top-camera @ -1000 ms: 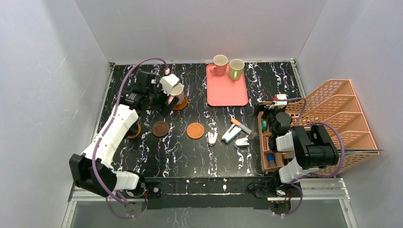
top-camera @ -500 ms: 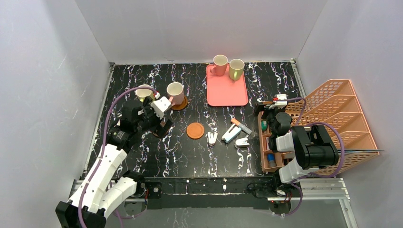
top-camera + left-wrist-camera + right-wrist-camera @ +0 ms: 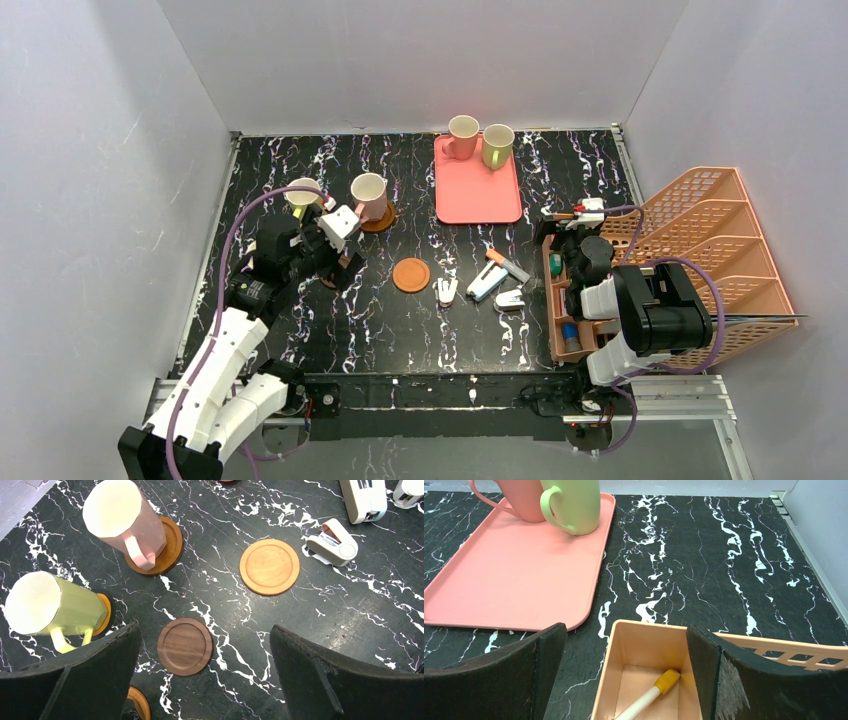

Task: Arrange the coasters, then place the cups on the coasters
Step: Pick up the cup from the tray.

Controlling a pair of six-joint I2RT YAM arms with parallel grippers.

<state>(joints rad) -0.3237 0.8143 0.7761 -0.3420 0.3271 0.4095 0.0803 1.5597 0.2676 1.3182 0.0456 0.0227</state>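
Requesting operator: Report what has changed at the left gripper, then list items near to far.

Responding operator: The left gripper has withdrawn from the pink cup toward the near edge. It now hangs above the worktop with its jaws spread fully and nothing between them. The pink cup stands free on its brown coaster. Judgement: that placement is complete, and the arm is free for the next item.

Requesting operator: State the coaster and cup positions.

Responding operator: Nearest, an orange-brown coaster shows only in part at the lower edge of the left wrist view. Directly below the left gripper lies a dark brown coaster, flat, raised rim, bare. Further out to the right lies an orange coaster, also bare, near a white stapler. Beyond, on the left, the yellow-green cup stands upright on an amber coaster, with the pink cup beside it. Both show cream insides. At the far edge, the pink tray carries a second pink cup and a second yellow-green cup, side by side. The right gripper is wide open and empty above an organiser holding a marker. Judgement: three cups are seated and two coasters are vacant. Five cups are in view, one dark and mostly hidden.
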